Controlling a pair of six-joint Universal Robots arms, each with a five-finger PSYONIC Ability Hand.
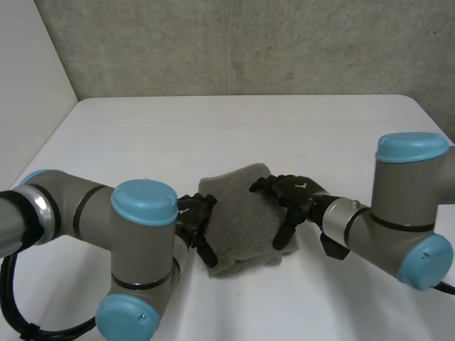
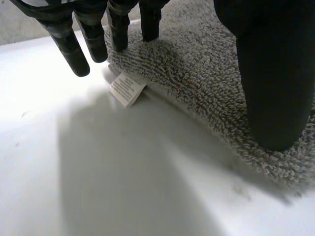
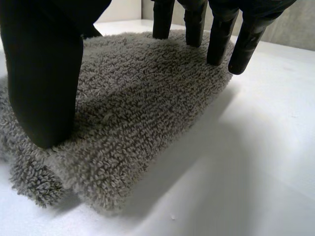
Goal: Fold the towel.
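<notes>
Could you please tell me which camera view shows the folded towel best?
The head view: it takes in the whole grey towel, folded on the table, with the left robot hand and right robot hand at its sides. The left wrist view gives one edge with a white label; the right wrist view a thick folded corner.

A grey terry towel [image 1: 245, 224], folded into a thick, compact pad, lies flat on the white counter [image 1: 213, 135] between the left hand [image 1: 193, 213] and the right hand [image 1: 295, 193], one side edge under each palm. A white care label [image 2: 127, 89] pokes from its edge just below the left hand's fingertips.
</notes>
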